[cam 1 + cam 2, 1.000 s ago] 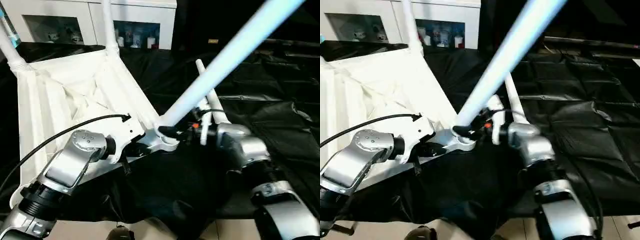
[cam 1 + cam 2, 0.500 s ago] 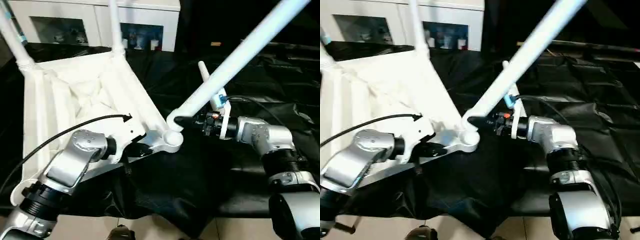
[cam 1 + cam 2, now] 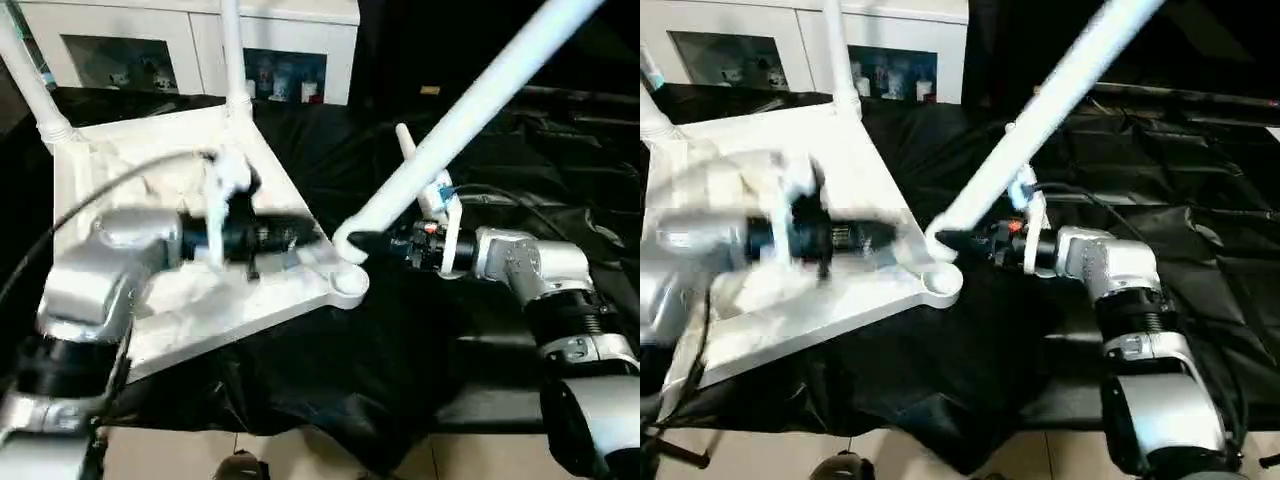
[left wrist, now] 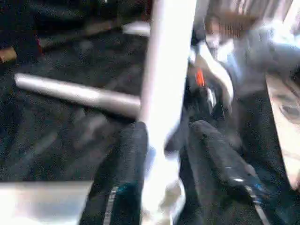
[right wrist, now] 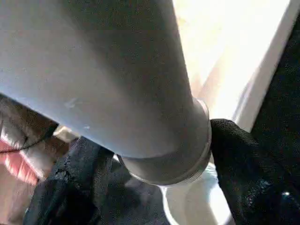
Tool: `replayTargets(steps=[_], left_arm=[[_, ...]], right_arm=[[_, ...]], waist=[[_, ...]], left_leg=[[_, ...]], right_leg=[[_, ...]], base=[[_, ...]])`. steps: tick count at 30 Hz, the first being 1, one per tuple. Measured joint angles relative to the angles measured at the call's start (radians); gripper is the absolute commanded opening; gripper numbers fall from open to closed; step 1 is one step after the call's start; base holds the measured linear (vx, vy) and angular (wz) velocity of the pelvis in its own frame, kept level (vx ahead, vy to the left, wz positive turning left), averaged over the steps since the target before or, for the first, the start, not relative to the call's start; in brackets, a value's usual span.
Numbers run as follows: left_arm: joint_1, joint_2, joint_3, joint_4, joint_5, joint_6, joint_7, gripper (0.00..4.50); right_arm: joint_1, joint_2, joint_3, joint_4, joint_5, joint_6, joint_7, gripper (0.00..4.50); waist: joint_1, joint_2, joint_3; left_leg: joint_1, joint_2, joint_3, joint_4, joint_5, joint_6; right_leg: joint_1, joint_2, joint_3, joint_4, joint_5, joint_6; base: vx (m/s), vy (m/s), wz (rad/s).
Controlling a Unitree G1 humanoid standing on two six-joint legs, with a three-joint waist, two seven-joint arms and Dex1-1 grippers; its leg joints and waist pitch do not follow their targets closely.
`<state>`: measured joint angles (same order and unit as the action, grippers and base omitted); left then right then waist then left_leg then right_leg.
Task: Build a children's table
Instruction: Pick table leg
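1. Black-draped work table point(image 3: 520, 160); white glass-door cabinet point(image 3: 180, 40) behind.
2. Children's table top point(image 3: 250, 300) lies underside up at the near left edge; 2 legs upright in its far corners.
3. Right gripper point(image 3: 352, 243) clamps the lower end of a slanted leg point(image 3: 460, 110) just above the near corner socket point(image 3: 348, 283).
4. Left gripper point(image 3: 300, 233) blurred over the top; its fingers point(image 4: 131, 154) stand apart just short of that leg.

The white table top point(image 3: 250, 290) lay upside down and tilted on the black cloth, ribbed underside up. Two white legs point(image 3: 232, 50) stood in its far corners. A third leg point(image 3: 460, 120) slanted steeply, its lower end just above the empty near-corner socket point(image 3: 350, 283). A fourth leg point(image 3: 408, 150) lay behind.
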<state>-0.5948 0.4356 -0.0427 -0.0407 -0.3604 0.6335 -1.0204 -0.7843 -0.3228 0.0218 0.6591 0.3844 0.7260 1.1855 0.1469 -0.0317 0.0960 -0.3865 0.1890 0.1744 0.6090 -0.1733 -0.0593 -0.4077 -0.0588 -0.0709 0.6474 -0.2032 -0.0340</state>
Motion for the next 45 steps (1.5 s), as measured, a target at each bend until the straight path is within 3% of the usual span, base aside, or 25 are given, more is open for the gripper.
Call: replayTargets(steps=[8,18,20,26,28,31,32,39,45], left_arm=[[-0.095,-0.155,-0.029,0.098,0.0,-0.069,0.061,2.52],[-0.128,-0.22,-0.051,0.181,0.0,-0.115,0.071,3.16],[-0.138,-0.239,-0.051,0.212,-0.01,-0.117,0.07,3.49],[-0.151,-0.268,-0.036,0.256,-0.038,-0.116,0.078,3.51],[-0.151,-0.275,-0.03,0.258,-0.04,-0.116,0.077,3.15],[-0.152,-0.282,-0.022,0.259,-0.054,-0.113,0.075,3.12],[-0.152,-0.282,-0.021,0.259,-0.059,-0.113,0.076,2.86],[-0.152,-0.282,-0.01,0.259,-0.077,-0.111,0.077,2.31],[-0.152,-0.282,-0.003,0.255,-0.079,-0.106,0.088,2.18]], right_arm=[[0.0,0.051,0.071,-0.014,-0.035,-0.033,-0.001,2.84],[0.007,0.053,0.107,-0.053,-0.054,-0.04,0.0,2.84],[0.008,0.051,0.108,-0.053,-0.062,-0.043,0.001,2.84],[0.016,0.046,0.111,-0.065,-0.064,-0.053,0.001,2.84],[0.016,0.045,0.11,-0.07,-0.064,-0.053,0.001,2.84],[0.016,0.045,0.109,-0.075,-0.064,-0.053,0.001,2.84],[0.016,0.045,0.108,-0.079,-0.063,-0.053,0.001,2.84],[0.017,0.045,0.109,-0.092,-0.063,-0.053,0.012,2.84],[0.017,0.045,0.11,-0.092,-0.061,-0.052,0.02,2.83]], waist=[[-0.001,0.0,0.0],[-0.002,0.004,-0.002],[-0.001,0.004,-0.002],[0.0,0.005,-0.002],[0.0,0.005,-0.002],[0.0,0.006,-0.002],[0.001,0.006,-0.002],[0.001,0.006,-0.002],[0.001,0.005,-0.002]], left_leg=[[0.0,0.001,0.0,0.002,0.0,0.0],[0.0,0.001,0.0,0.002,0.0,0.0],[0.0,0.001,0.0,0.002,0.0,0.0],[0.0,0.001,0.0,0.002,0.0,0.0],[0.0,0.001,0.0,0.002,0.0,0.0],[0.0,0.001,0.0,0.002,0.0,0.0],[0.0,0.001,0.0,0.002,0.0,0.0],[0.0,0.001,0.0,0.002,0.0,0.0],[0.0,0.001,0.0,0.002,0.0,0.0]], right_leg=[[0.0,0.0,0.0,0.0,0.001,0.0],[0.0,0.0,0.0,0.0,0.002,0.0],[0.0,0.0,-0.001,0.0,0.002,0.0],[0.0,0.0,-0.001,0.0,0.002,0.0],[0.0,0.0,-0.001,0.0,0.002,0.0],[0.0,0.0,-0.001,0.0,0.002,0.0],[0.0,0.0,-0.001,0.0,0.002,0.0],[0.0,0.0,-0.001,0.0,0.002,0.0],[0.0,0.0,-0.001,0.0,0.002,0.0]], base=[[0.0,0.0,0.0],[0.0,0.0,0.0],[0.0,0.0,0.0],[0.0,0.0,0.0],[0.0,0.0,0.0],[0.0,0.0,0.0],[0.0,0.0,0.0],[0.0,0.0,0.0],[0.0,0.0,0.0]])
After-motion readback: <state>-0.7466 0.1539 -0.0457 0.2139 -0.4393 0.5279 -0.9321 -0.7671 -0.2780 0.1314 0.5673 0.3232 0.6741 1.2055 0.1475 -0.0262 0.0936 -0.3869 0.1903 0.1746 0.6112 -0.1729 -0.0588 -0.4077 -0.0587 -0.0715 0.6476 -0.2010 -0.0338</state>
